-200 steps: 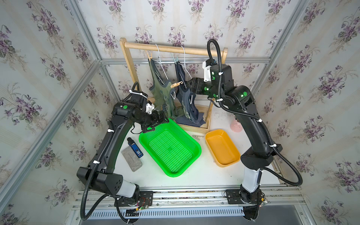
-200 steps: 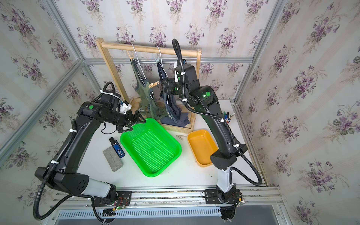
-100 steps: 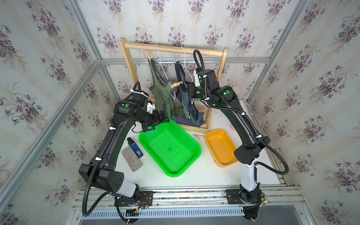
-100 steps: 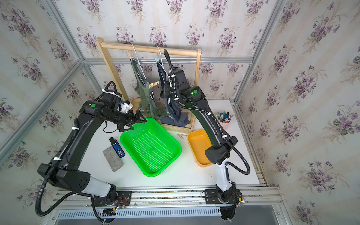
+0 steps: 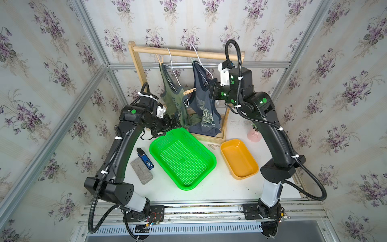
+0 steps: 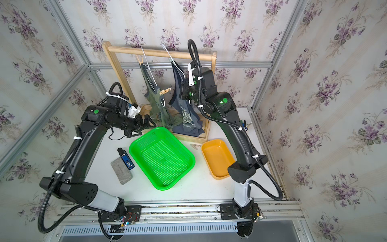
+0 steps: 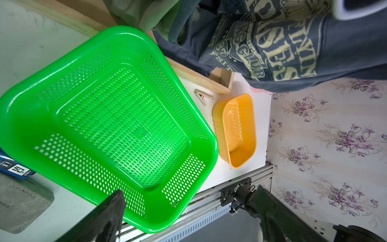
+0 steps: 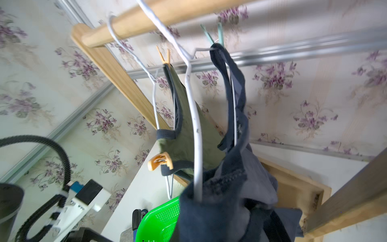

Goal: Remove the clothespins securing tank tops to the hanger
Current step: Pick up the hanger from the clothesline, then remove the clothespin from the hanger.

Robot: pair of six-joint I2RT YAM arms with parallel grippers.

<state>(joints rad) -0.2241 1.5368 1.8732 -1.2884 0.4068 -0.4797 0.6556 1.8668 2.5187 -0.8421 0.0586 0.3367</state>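
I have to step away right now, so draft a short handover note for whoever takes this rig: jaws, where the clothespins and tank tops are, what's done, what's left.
Left gripper: jaws open, empty, low by the green basket.
Right gripper: jaws shut at the navy top's near shoulder; what they pinch is hidden.
Olive top and navy top both hang on wire hangers.
Done: one loose clothespin lies on the table beside the orange tub.
Left: far-strap tan pin and near-shoulder tan pin on the olive top, grey-green pin on the navy top.
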